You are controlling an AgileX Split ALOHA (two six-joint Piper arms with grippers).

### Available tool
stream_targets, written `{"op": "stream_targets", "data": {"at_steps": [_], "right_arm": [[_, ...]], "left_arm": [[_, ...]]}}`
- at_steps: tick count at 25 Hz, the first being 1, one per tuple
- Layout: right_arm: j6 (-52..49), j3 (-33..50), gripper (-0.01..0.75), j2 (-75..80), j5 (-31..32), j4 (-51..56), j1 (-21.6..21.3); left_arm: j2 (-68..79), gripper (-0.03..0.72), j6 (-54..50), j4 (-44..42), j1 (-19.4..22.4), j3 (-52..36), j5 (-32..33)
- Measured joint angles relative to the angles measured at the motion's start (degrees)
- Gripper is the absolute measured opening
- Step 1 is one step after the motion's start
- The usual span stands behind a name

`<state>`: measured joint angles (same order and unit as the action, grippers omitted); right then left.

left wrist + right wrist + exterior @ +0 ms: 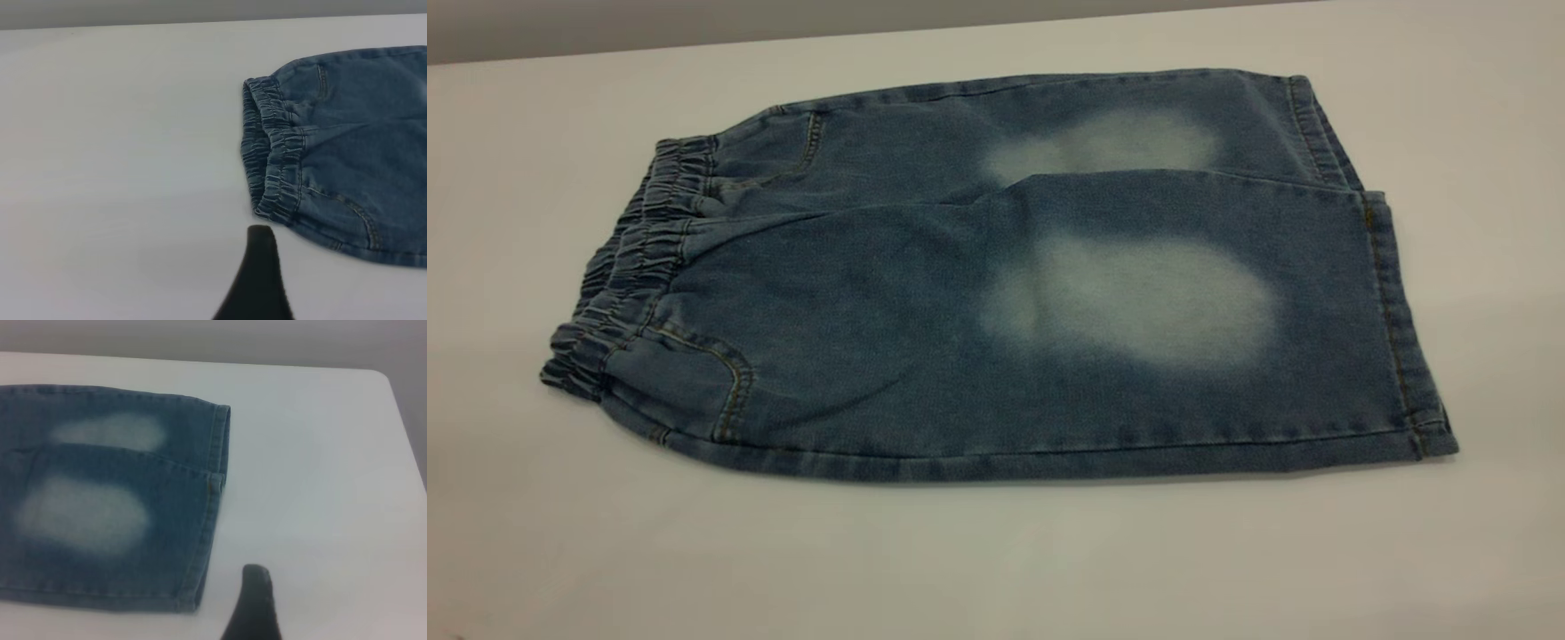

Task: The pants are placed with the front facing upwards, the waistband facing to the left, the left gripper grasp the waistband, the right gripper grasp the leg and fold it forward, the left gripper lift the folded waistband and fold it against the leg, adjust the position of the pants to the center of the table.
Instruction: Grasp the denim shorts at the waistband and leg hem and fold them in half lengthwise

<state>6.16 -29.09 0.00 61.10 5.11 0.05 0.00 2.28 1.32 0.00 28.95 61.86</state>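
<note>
Because the pants (996,293) lie flat, front up, waistband (627,267) leftward on the surface (996,560), we find each end reachable. Left claw (257,280) and right claw (253,607) hold nothing; their openings we cannot tell.

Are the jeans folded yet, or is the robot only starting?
Only starting. Done: the pants lie flat on the table, front up, waistband to the left. In hand: the left pincer hovers beside the waistband, the right pincer beside the leg hems; neither touches cloth. Left: grasping, both folds, centring.
</note>
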Motion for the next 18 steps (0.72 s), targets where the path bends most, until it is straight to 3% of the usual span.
{"op": "stream_targets", "data": {"at_steps": [10,18], "right_arm": [[-1.49,-1.87,0.514,6.61,-1.77,2.95,0.0],[2.06,-9.19,0.514,21.28,-10.73,9.88,0.0]], "left_arm": [[6.24,0.565,-4.39,-6.22,-0.1,0.58,-0.68],[23.32,0.565,-12.58,-5.76,-0.15,8.57,-10.24]]}}
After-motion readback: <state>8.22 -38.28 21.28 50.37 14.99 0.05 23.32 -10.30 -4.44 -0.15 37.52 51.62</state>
